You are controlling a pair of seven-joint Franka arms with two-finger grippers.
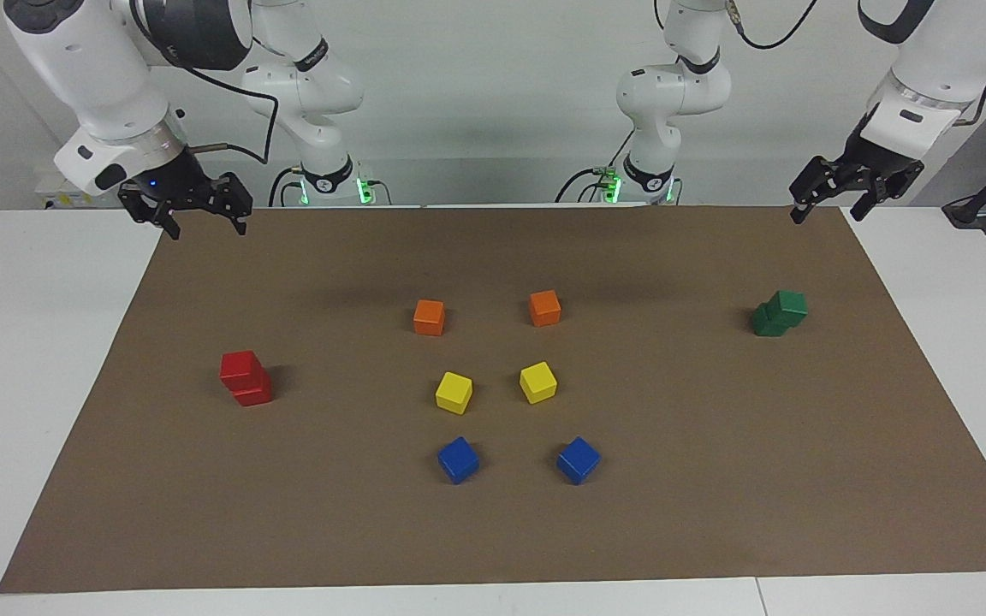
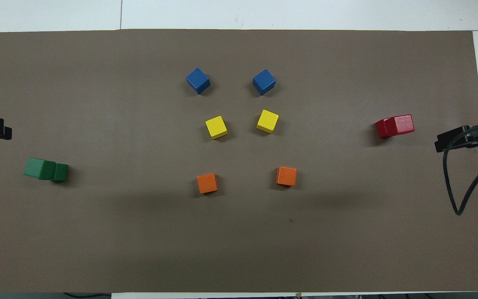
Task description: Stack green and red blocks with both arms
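The right tool [image 1: 199, 211] and left tool [image 1: 831, 197] hang open-fingered and empty above the short sides of the brown paper mat [image 1: 493, 530] covering the table, seemingly parked since both stacks look finished. On the mat, the glossy red cube pair [image 1: 245, 377] and dark green cube pair [image 1: 779, 313] stand stacked, slightly offset. Between them sit orange cubes [image 1: 429, 316], yellow cubes [image 1: 454, 393] and blue cubes [image 1: 458, 459], obstructing nothing.

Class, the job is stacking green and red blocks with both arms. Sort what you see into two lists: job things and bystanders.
Job things:
- green stack, two cubes, toward the left arm's end
- red stack, two cubes, toward the right arm's end
- left gripper, open
- right gripper, open

Bystanders:
- orange cubes
- yellow cubes
- blue cubes
- brown mat
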